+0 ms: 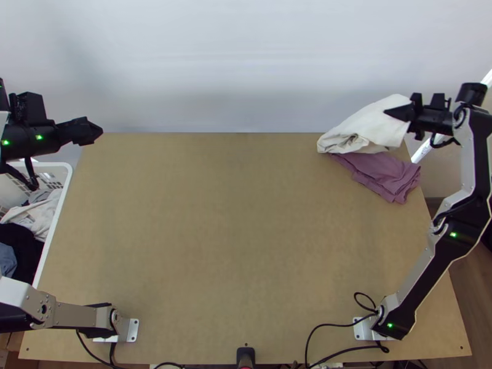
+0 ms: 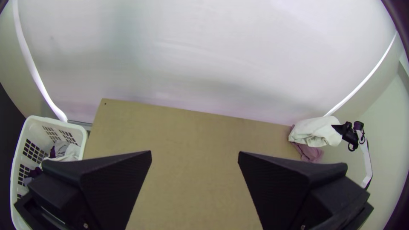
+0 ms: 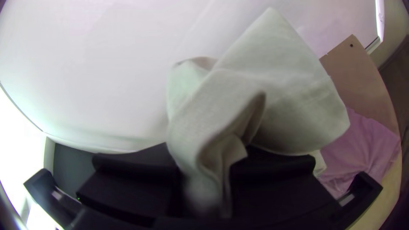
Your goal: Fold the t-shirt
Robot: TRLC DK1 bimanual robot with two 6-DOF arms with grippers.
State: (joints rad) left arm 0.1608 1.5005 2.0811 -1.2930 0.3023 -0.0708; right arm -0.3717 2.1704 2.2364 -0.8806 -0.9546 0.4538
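1. The landmark is the table (image 1: 234,215); its far edge runs along a pale backdrop (image 1: 246,67).
2. The white cloth (image 1: 369,126), the thing to fold, is bunched at the table's far right corner, its upper part raised and its lower part overlapping a mauve cloth (image 1: 384,175) in the top view.
3. The right gripper (image 1: 401,113), at the table's far right corner, has its jaws closed on a gathered part of the white cloth; loose folds stand out between and beyond them.
4. The left gripper (image 1: 91,130) is by the table's far left corner, jaws wide apart, with nothing between them.
5. The mauve cloth lies folded on the table's far right corner, taking up the surface just below the white cloth.
6. A white basket (image 1: 51,234) stands along the table's left side, holding pale (image 1: 43,215), black (image 1: 21,243) and blue (image 1: 7,261) clothes.
7. The right arm (image 1: 440,252) stretches up the table's right side.
8. Black cables (image 1: 337,324) trail over the table's near edge, and a small black device (image 1: 245,355) sits at its middle.
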